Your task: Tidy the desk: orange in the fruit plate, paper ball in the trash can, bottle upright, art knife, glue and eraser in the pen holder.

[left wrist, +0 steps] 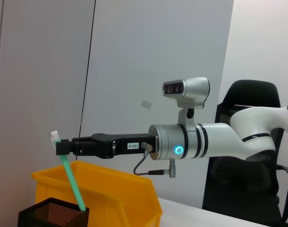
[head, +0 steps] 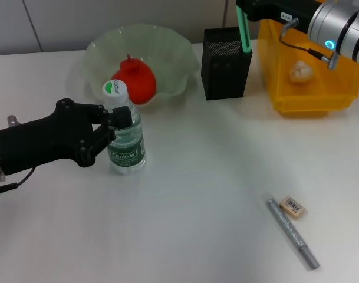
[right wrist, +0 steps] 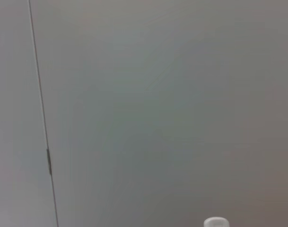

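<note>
Left claw (head: 121, 121) is shut and empty by the bottle's upper body; the bottle stands upright on the worktop (head: 197, 177), just in front of the fruit plate (head: 167, 50). The orange (head: 137, 79) lies inside that plate.

Right claw (head: 243, 12) is held above the pen holder (head: 225, 63), pressed together on a green stick (head: 245, 32) whose lower end dips into the holder; the left wrist view shows the same grip (left wrist: 62, 146).

The trash can (head: 312, 94) stands just beside the pen holder, with the paper ball (head: 300, 71) inside it.

The eraser (head: 293, 207) lies on the worktop nearer the robot, touching or just beside a grey pen-like tool (head: 293, 233).
</note>
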Robot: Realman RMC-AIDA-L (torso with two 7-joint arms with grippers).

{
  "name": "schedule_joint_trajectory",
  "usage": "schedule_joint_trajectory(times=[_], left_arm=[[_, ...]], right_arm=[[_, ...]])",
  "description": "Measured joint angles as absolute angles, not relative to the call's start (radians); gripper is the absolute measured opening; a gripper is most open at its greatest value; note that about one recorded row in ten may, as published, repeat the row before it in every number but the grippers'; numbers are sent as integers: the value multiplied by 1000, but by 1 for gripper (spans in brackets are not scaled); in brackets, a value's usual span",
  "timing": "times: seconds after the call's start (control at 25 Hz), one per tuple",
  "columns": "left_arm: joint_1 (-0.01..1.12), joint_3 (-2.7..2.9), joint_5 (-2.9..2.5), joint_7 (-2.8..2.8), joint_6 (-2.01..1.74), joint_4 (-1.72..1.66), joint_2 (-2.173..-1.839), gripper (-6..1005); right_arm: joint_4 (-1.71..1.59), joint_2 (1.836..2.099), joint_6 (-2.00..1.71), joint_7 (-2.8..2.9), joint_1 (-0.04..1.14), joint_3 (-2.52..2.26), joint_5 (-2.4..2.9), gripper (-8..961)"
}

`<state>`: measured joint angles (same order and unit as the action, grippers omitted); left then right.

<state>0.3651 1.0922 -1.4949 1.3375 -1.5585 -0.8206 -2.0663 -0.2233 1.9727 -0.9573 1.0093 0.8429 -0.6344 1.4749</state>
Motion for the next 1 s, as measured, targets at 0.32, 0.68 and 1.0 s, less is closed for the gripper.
schedule_joint_trajectory(times=[0.32, 0.68, 1.0], left_arm=[[365, 1090, -1494, 1338, -1558, -821, -2066, 22], [367, 1086, -1493, 1338, -1558, -821, -2066, 22], [366, 1080, -1492, 1338, -1558, -821, -2065, 22]], right_arm=[[-228, 1965, -939, 1043, 846, -641, 1484, 290], [-238, 1965, -939, 1036, 850, -641, 1485, 291], [-290, 1980, -966, 1066, 838, -642, 1485, 291]])
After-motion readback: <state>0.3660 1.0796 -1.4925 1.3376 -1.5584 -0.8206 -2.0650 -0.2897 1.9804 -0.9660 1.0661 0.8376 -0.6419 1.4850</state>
